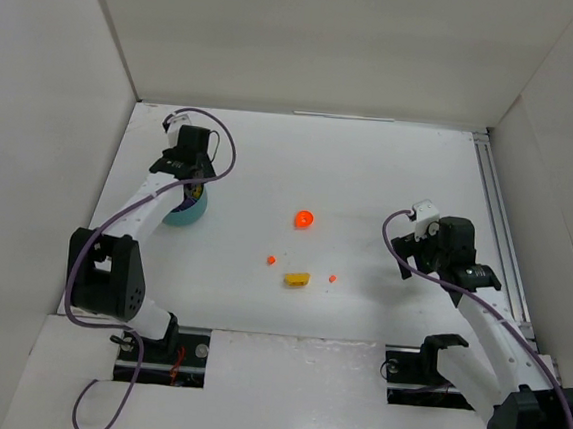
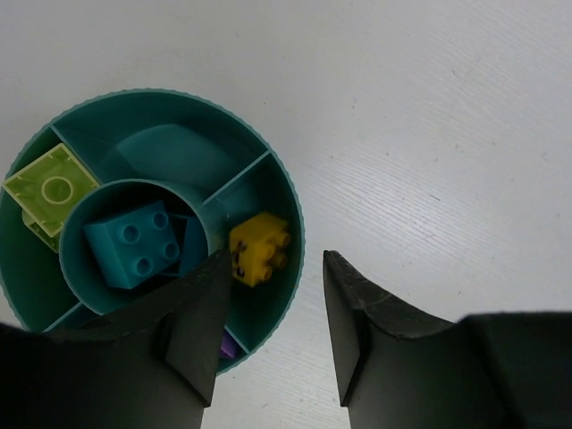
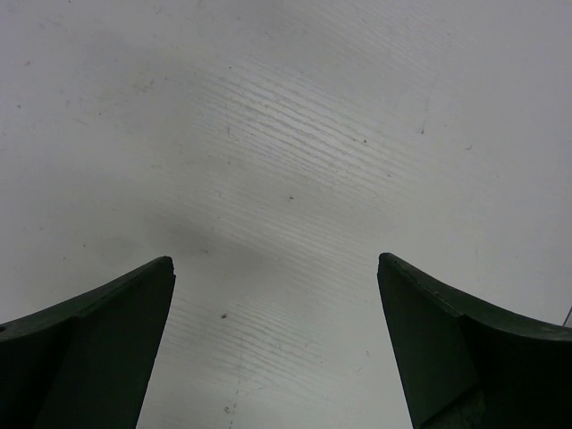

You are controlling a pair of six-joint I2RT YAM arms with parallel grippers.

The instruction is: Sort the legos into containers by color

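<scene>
A white walled surface (image 1: 371, 172) is being shown. At its left, the teal dish (image 2: 165, 147) is being overhung by the left hand (image 2: 275, 268), jaws parted and empty. The right hand (image 3: 277, 268) is being held wide open above the surface. A teal brick (image 2: 134, 243) is being kept in the central cup, with a lime brick (image 2: 52, 188) and a yellow brick (image 2: 259, 248) in separate wedges. An orange round piece (image 1: 304, 219), a yellow block (image 1: 296, 279) and two orange bits (image 1: 270, 259) are lying mid-surface.

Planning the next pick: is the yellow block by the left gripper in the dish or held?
In the dish. The yellow block lies in a wedge compartment; the left gripper is open and empty.
</scene>
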